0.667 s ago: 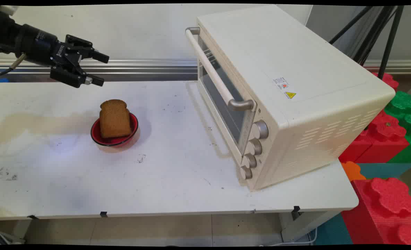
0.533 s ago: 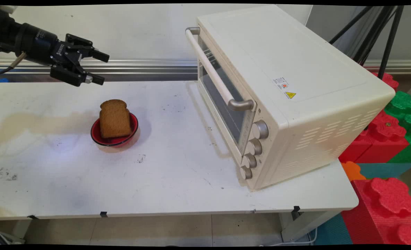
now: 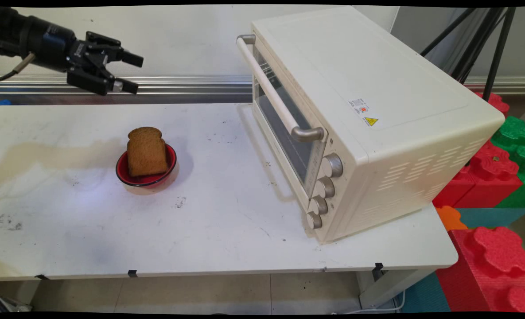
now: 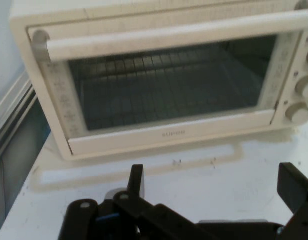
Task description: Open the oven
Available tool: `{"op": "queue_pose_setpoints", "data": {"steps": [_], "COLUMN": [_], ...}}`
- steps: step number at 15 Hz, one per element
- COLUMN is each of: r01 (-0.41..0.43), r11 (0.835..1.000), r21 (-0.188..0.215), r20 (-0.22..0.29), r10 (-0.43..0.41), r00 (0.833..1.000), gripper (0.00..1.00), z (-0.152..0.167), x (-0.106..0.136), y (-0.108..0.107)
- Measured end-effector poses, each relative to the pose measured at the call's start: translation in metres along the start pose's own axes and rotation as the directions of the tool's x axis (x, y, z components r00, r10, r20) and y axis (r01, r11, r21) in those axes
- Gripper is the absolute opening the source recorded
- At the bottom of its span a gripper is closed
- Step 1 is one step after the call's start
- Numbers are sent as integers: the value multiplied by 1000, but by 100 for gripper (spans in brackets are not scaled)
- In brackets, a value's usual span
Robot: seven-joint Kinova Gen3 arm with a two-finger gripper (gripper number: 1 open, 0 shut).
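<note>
- Main view: black tool (image 3: 131, 73) in the upper left of the frame, raised well above the far edge of the table (image 3: 209, 230), lying roughly level and pointing toward the frame's right.
- Fingers spread apart, with nothing held between them and nothing touched.
- Nearest to the tool: a brown bread slice (image 3: 146, 151), below it and left of centre, propped at a tilt in a small red bowl (image 3: 121, 173); both well clear of the tool.
- Right half of the frame: a cream toaster oven (image 3: 377, 79) set at an angle on the table, door shut, long handle (image 3: 271, 91) across the top of the door, four knobs (image 3: 332, 165) in a column at the near corner.
- Lower right corner, off the table: red and green foam blocks (image 3: 497, 261); black tripod legs (image 3: 488, 40) in the upper right.
- Hand view: tool (image 4: 214, 185) rising from the bottom edge, its two fingers set wide, bare table (image 4: 194, 167) between them.
- Straight ahead, filling the upper part of the frame: the oven's front (image 4: 169, 135), handle (image 4: 169, 36) running across the top, wire rack dimly seen through the glass, knobs (image 4: 298, 114) at the right edge.
- Oven apart from the tool, with a strip of table between.
</note>
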Motion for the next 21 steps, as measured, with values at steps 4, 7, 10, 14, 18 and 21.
{"op": "queue_pose_setpoints", "data": {"steps": [4, 7, 10, 14, 18, 21], "r01": [16, 18, 22, 24, 20, 17], "r11": [1000, 1000, 1000, 1000, 1000, 1000], "r21": [2, 2, 3, 7, 12, 13], "r20": [-32, -50, -67, -95, -109, -113], "r10": [-16, -18, -22, -24, -19, -15], "r00": [999, 999, 998, 995, 994, 993], "gripper": [100, 100, 100, 100, 100, 100], "z": [5, 13, 24, 48, 71, 93], "x": [10, 18, 26, 44, 60, 71], "y": [-1, -1, -2, -6, -11, -15]}}
